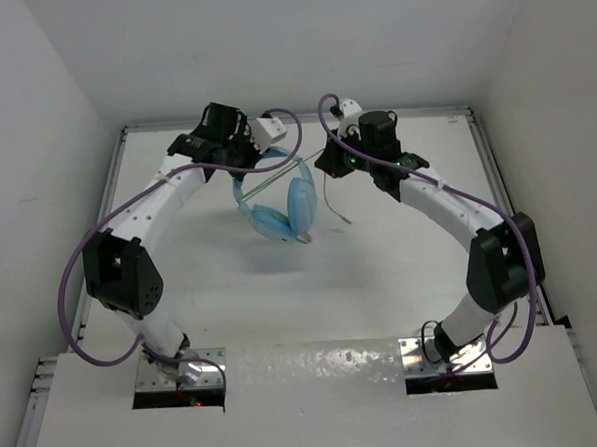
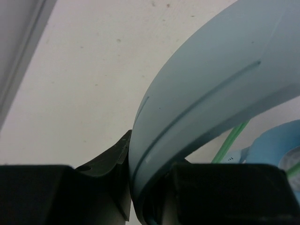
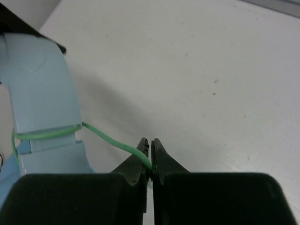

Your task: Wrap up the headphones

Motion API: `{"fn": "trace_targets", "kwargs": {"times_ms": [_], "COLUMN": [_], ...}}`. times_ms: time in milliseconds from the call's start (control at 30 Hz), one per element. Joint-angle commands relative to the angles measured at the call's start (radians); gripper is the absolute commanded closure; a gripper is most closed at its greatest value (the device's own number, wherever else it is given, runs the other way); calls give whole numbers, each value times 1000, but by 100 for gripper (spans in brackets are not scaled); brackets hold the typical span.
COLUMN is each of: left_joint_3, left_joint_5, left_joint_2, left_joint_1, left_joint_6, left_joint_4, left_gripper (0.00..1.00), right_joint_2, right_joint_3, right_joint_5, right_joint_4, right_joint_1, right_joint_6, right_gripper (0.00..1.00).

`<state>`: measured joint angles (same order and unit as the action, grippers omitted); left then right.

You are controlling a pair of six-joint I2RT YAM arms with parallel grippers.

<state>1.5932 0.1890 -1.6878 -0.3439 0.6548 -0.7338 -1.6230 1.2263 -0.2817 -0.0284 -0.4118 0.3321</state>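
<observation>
The light blue headphones (image 1: 283, 206) hang above the table near its back middle, earcups folded together below the headband. My left gripper (image 1: 258, 158) is shut on the headband (image 2: 206, 84), which fills the left wrist view. The thin pale green cable (image 3: 110, 139) loops around the headband arm (image 3: 42, 98) and runs into my right gripper (image 3: 150, 143), which is shut on it. In the top view the right gripper (image 1: 327, 162) sits right of the headphones, and cable (image 1: 333, 204) hangs down from it.
Thick purple arm cables (image 1: 81, 285) loop beside both arms. White walls close the table on the left, back and right, with a metal rail (image 1: 480, 144) along the edges. The arm bases (image 1: 178, 375) sit at the near edge.
</observation>
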Motion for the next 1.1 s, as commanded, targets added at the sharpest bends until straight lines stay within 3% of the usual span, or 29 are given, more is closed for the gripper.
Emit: {"fn": "trace_targets", "kwargs": {"times_ms": [0,267,400,567,667,700,767,833,967,1067], "left_joint_3": [-24,-174,-248,-179,-113,-89,-64,-17,88,175], "left_joint_5": [-257,-644,-755,-801,-771,-764,-754,-744,-639,-525], "left_joint_2": [56,47,31,-36,-62,-67,-90,-111,-179,-214], "left_joint_1": [5,-70,-116,-118,-112,-112,-113,-112,-106,-92], "left_joint_6": [146,244,287,142,13,-44,-95,-165,-263,-340], "left_joint_4": [-50,170,275,269,240,237,228,217,140,81], "left_gripper": [100,100,100,100,100,100,100,100,100,100], "right_joint_2": [49,37,40,51,126,149,208,230,143,47], "right_joint_3": [107,286,340,360,221,135,58,-2,84,150], "right_joint_5": [127,108,-61,-259,-329,-327,-272,-197,-3,96], "right_joint_4": [188,489,542,605,422,271,91,-104,-113,-78], "right_joint_1": [64,65,64,57,9,-13,-74,-128,-298,-347], "right_joint_6": [-148,-182,-91,94,279,330,501,559,489,463], "right_gripper": [100,100,100,100,100,100,100,100,100,100]}}
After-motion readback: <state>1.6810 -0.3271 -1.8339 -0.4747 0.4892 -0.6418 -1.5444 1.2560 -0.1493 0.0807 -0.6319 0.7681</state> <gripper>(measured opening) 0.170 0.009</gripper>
